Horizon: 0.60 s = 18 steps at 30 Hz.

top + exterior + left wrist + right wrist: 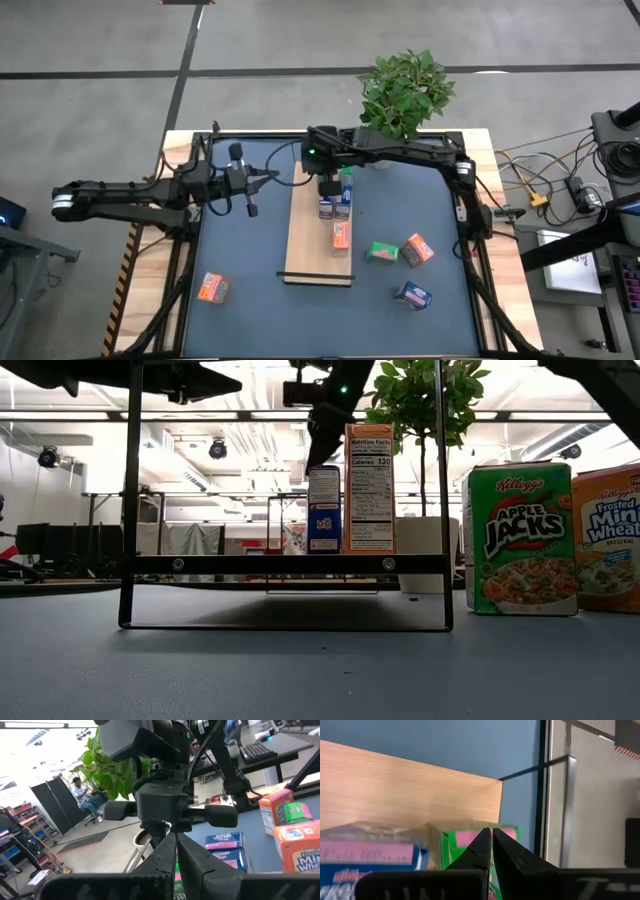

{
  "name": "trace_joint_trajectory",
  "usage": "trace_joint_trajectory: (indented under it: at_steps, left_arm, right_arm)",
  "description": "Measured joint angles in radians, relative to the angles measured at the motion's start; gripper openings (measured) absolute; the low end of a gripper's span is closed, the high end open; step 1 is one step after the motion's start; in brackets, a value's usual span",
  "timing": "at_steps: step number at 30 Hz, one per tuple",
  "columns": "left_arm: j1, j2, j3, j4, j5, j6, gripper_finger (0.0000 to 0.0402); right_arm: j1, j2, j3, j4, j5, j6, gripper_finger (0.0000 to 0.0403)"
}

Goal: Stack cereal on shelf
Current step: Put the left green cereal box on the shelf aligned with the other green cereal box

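My right jaws (330,186), clenched empty at the high view's upper centre, hover over the green box (346,180) on the shelf (303,240) to square it, while my left jaws (268,177), also clenched, wait left.

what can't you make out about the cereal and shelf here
High view: the right claw and its arm cover the far end of the shelf, so the box count is unclear.
Right wrist view: the green box is cut by the bottom edge and partly behind the claw.
Low view: the orange box is cut by the right edge.
Left wrist view: the left claw, waiting left of the shelf, blocks the lower view.
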<state>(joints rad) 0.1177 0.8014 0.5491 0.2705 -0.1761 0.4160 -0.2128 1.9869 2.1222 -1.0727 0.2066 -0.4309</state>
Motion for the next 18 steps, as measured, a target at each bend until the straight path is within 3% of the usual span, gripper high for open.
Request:
trace_joint_trajectory:
  at_steps: [18]
  left_arm:
    - [0.0,0.009,0.0,-0.003,0.0,-0.001,0.0]
  right_arm:
    - [-0.049,0.027,-0.007,0.007,0.011,0.045,0.0009]
